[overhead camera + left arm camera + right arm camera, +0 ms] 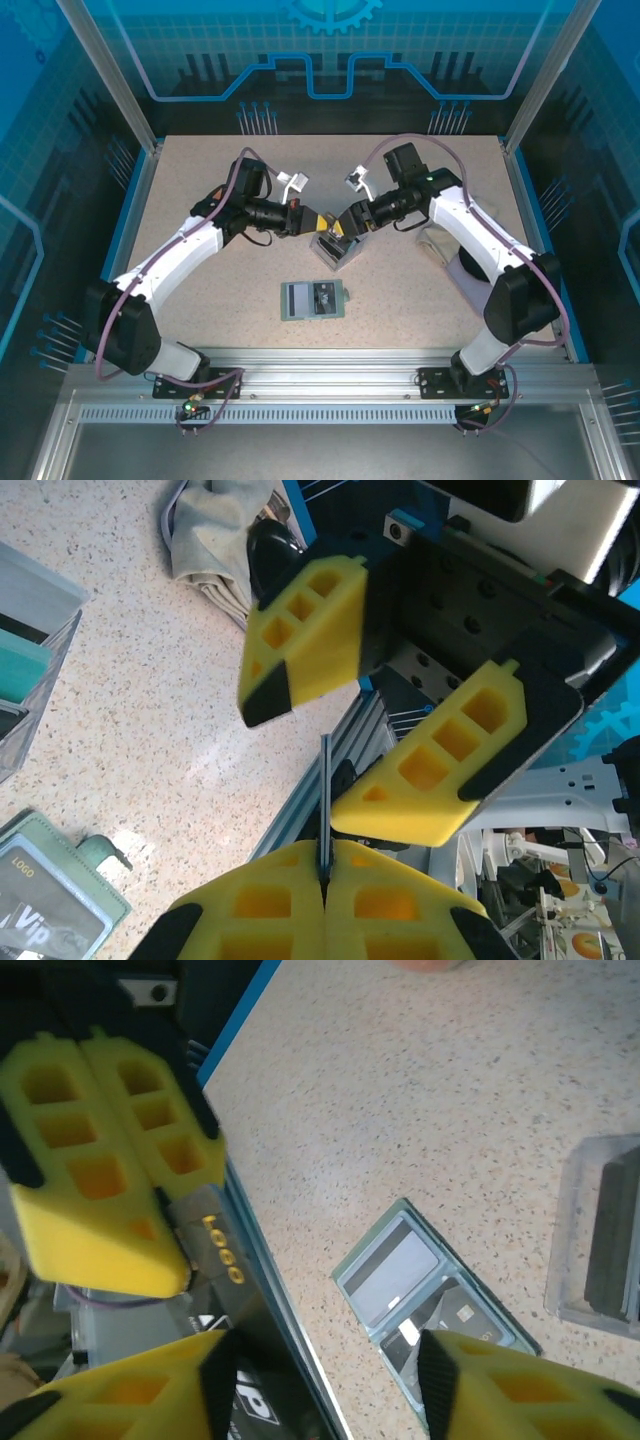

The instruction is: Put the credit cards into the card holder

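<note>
Credit card [325,785] in L claw [325,865]

- The table [420,300] looks like smooth stone with tiny dark specks, a little shiny.
- The left gripper [325,865] has matt yellow fingers with square holes.
- The credit card [222,1255] is dark, shiny plastic with gold letters.
- The card holder [395,1265] looks soft and matt.
- The box [45,595] is clear plastic.
- The cloth [215,540] is pale and crumpled.
- The rail [320,365] is dull grey metal.
</note>
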